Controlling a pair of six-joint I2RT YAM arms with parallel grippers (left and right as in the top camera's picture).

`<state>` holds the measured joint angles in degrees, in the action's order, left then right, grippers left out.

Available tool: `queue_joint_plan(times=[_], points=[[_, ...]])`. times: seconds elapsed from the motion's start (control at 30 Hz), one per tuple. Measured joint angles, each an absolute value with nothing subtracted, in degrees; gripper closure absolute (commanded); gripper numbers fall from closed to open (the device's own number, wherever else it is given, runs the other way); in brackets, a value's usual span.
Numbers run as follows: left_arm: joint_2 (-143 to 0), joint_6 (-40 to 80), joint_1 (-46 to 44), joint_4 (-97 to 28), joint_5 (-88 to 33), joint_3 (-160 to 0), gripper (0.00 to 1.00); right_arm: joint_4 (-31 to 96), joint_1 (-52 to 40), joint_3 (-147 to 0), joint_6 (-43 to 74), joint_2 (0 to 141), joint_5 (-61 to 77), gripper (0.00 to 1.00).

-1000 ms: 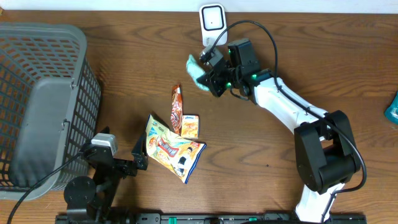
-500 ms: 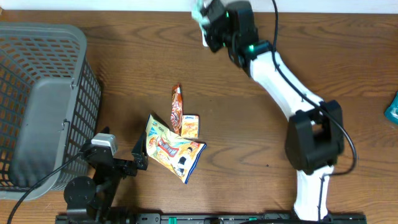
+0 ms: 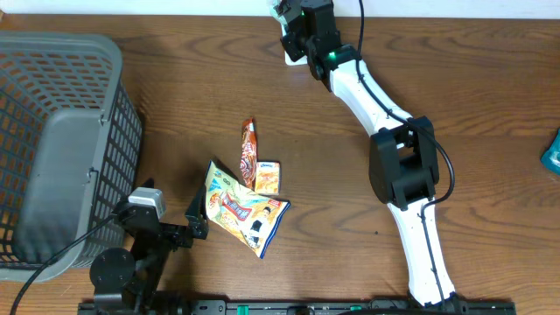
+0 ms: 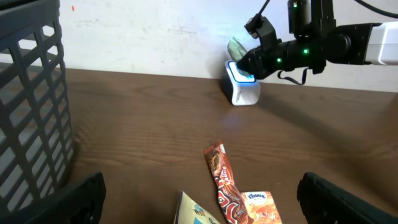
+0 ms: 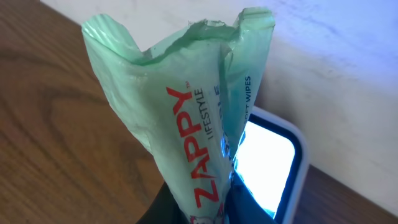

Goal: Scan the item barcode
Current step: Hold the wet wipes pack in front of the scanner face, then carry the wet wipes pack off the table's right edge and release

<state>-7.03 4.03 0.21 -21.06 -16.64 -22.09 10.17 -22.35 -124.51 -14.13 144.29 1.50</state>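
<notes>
- Wooden bench [image 3: 175,96], scanner [image 4: 241,87] at far edge.
- Wipes pack [image 5: 186,137]: probably light, soft, slippery film; held before scanner.
- Right end effector [image 5: 202,208]: pinching pack's lower end, a sensible hold that leaves its faces clear.
- Left end effector [image 3: 197,219]: wide, empty.

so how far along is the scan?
Done: right gripper has the green wipes pack off the table, at the scanner. In hand: pack held before its lit window; can't tell if it read. Left: three packets lie unscanned, left gripper open near them.
</notes>
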Motion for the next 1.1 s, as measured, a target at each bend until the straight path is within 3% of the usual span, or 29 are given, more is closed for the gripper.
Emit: queue_joint_plan(times=[0.27,0.6,0.83,1.1], points=[[-7.0,4.0,0.2,-21.1,-16.6,-22.1,0.02,13.3,-22.3,-125.8,-12.3,144.3,-4.7,0.99],[-7.0,4.0,0.2,-21.1,-16.6,-22.1,0.02,36.7,-19.2,-125.8,-4.5,137.4,-15.7,0.99],[-7.0,4.0,0.2,-21.1,-16.6,-22.1,0.02,51.7,-7.5,-126.7,2.3,122.8,-20.2,0.99],[-7.0,4.0,0.2,-21.0,-16.6,-22.1,0.02,57.2,9.7,-124.9,7.1,121.3,-27.9,0.99]])
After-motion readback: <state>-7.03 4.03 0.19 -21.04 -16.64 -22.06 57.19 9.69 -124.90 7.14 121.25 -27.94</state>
